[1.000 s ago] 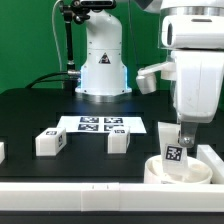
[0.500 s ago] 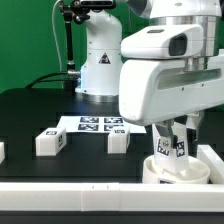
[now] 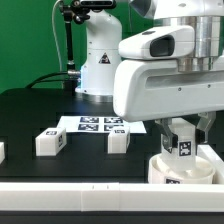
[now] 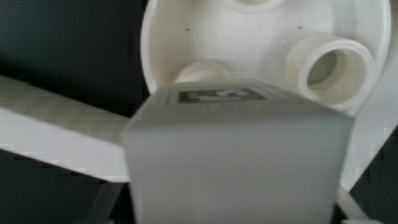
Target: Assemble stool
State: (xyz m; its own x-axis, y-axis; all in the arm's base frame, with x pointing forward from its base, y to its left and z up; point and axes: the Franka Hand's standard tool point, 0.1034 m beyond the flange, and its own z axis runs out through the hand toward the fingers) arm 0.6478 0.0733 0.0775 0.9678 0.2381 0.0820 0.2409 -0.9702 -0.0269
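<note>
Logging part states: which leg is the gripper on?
The tagged leg held in the gripper, upright over the seat at the exterior view's right. Two other legs sit loose on the table near the marker board.

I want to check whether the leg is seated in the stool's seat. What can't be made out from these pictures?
1. Lower end of the held leg: in the exterior view the rim of the seat hides it; in the wrist view the leg itself covers the socket.
2. The white part at the exterior view's left edge: cut off by the edge.
3. Tags on the two loose legs: too small to read.
</note>
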